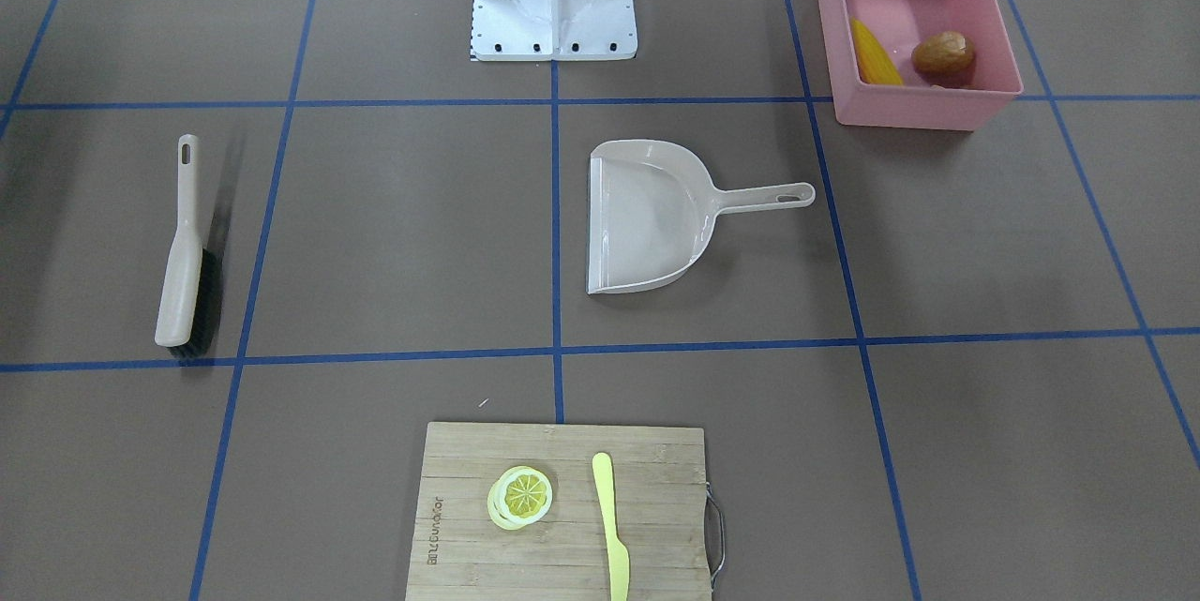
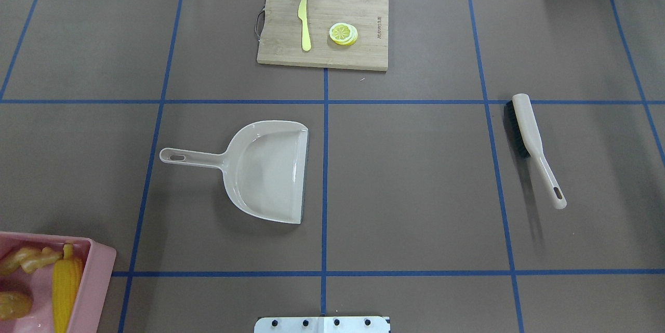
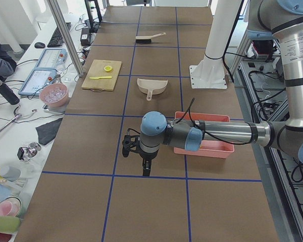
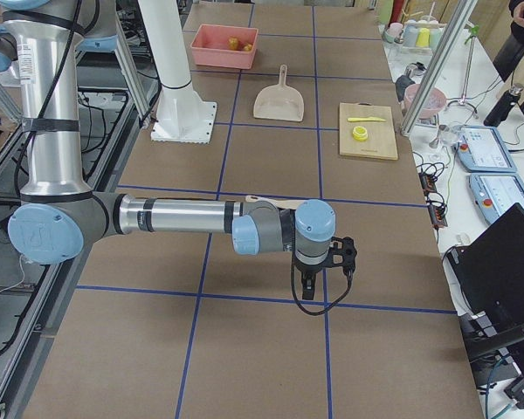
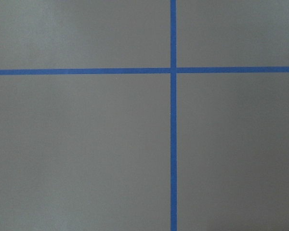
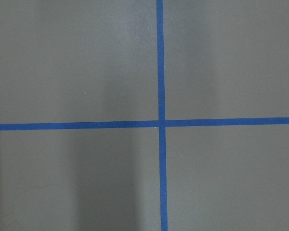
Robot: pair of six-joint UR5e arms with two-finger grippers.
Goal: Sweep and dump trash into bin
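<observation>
The pink bin (image 1: 923, 106) stands by the table's near edge on the robot's left side; it also shows in the overhead view (image 2: 98, 270). In it lie the yellow corn cob (image 1: 875, 52), the brown-orange potato (image 1: 944, 54) and the tan ginger root (image 2: 28, 258). My left gripper (image 3: 146, 167) hangs over bare table beyond the bin, seen only in the exterior left view. My right gripper (image 4: 307, 288) hangs over bare table at the other end, seen only in the exterior right view. I cannot tell whether either is open or shut. Both wrist views show only brown table and blue tape lines.
The beige dustpan (image 2: 265, 169) lies empty mid-table, handle toward the bin side. The beige brush (image 2: 535, 143) lies on the robot's right side. A wooden cutting board (image 2: 363, 57) at the far edge carries a pale yellow knife (image 2: 304, 24) and a lemon slice (image 2: 343, 33).
</observation>
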